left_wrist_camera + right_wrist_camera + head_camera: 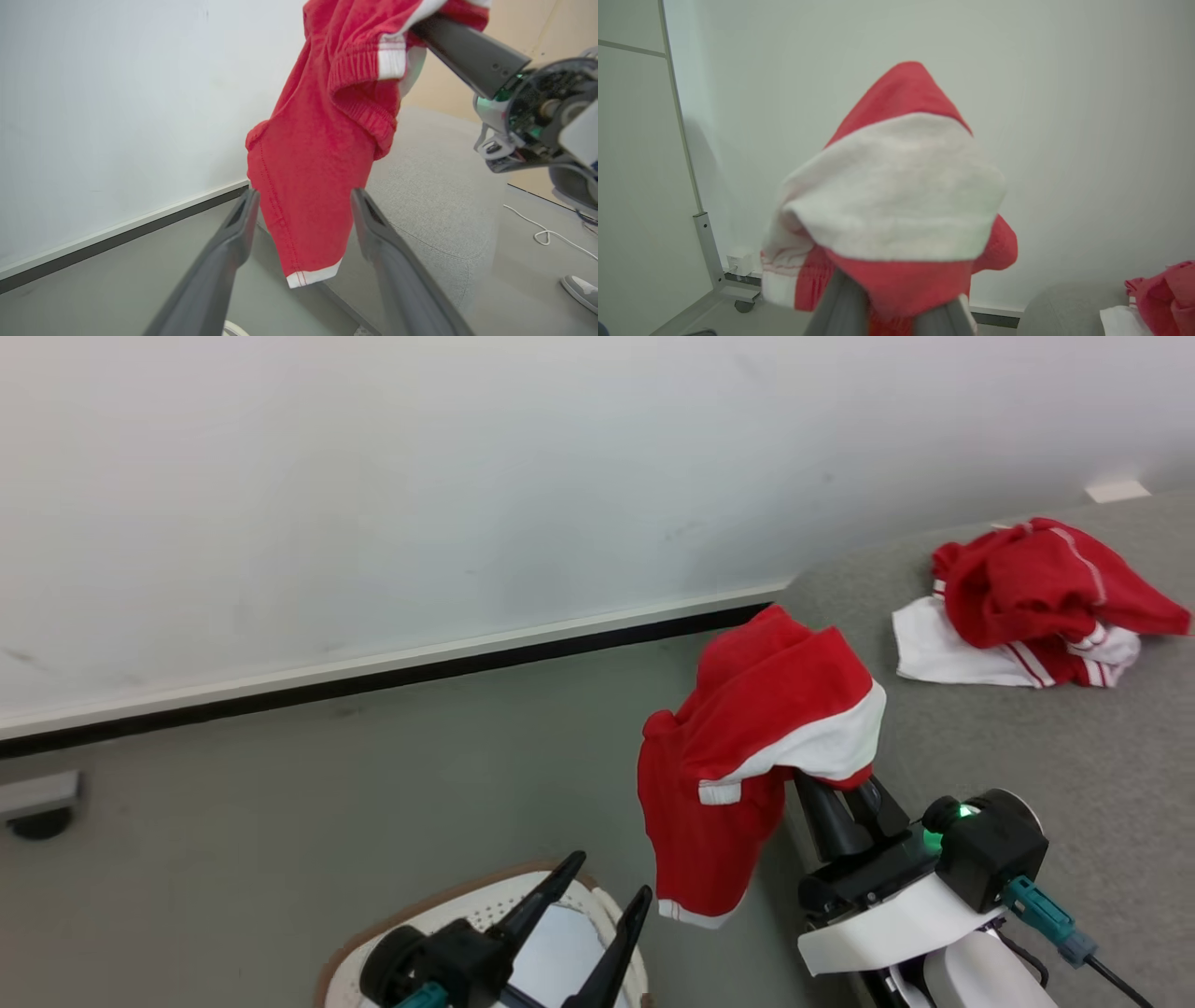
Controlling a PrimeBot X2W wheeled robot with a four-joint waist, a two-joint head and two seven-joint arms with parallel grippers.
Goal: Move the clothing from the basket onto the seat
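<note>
1. The right hand (845, 801) is closed on a red garment (756, 728). Its two fingers run close together up into the cloth, which drapes over and hides their tips.
2. The garment hangs with its long axis downward, beside the left end of the grey sofa (1027, 765). Most of it dangles over the floor rather than over the cushion.
3. The open seat lies to the right of and beyond this hand, so the carry probably has to go that way. The right arm is clearly the nearer one.
4. A second red garment (1036, 588) already lies crumpled on the sofa, well apart from the held one.
5. The left hand (611, 875) is empty, fingers spread, above the white basket (411, 910), which holds a pale sheet (560, 943).
6. The left wrist view shows a ribbed waistband and a white-trimmed hem. The right wrist view shows mainly the white panel over the fingers. The basket shows in the head view.
</note>
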